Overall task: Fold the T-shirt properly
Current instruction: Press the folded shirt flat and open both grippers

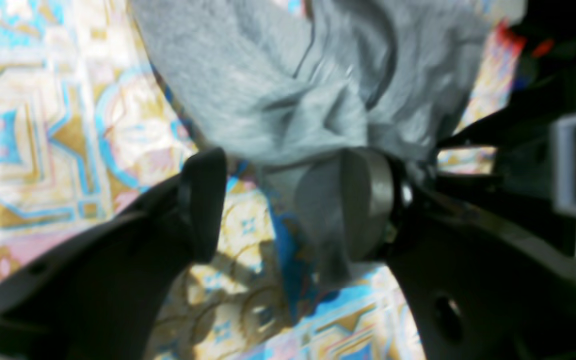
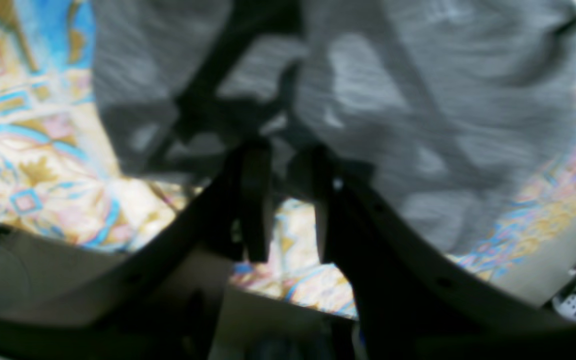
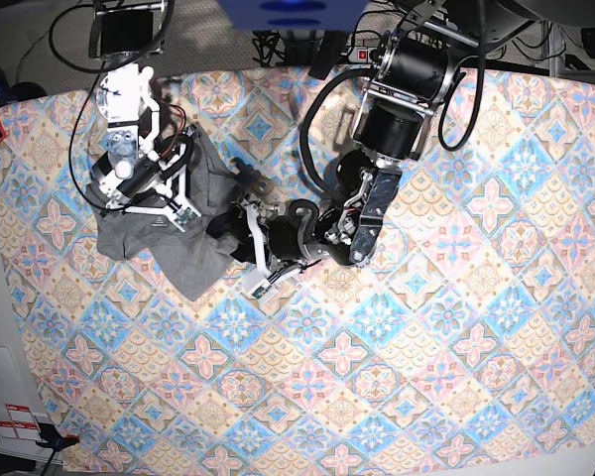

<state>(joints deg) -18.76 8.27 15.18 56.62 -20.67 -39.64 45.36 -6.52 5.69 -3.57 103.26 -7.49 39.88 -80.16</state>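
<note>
Left gripper (image 1: 273, 205) stands part open, grey T-shirt (image 3: 183, 213) bunched on the tablecloth (image 3: 456, 327) and draped on one finger. Right gripper (image 2: 288, 200) hovers part open over cloth. Risk: fabric snags the open finger and drags the fold crooked.

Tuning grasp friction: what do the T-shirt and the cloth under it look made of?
T-shirt: soft knit, probably cotton jersey, matte heather grey; it bunches into loose wrinkles. Tablecloth: flat printed covering with a tile pattern and slight sheen; whether woven fabric or coated vinyl is unclear.
</note>
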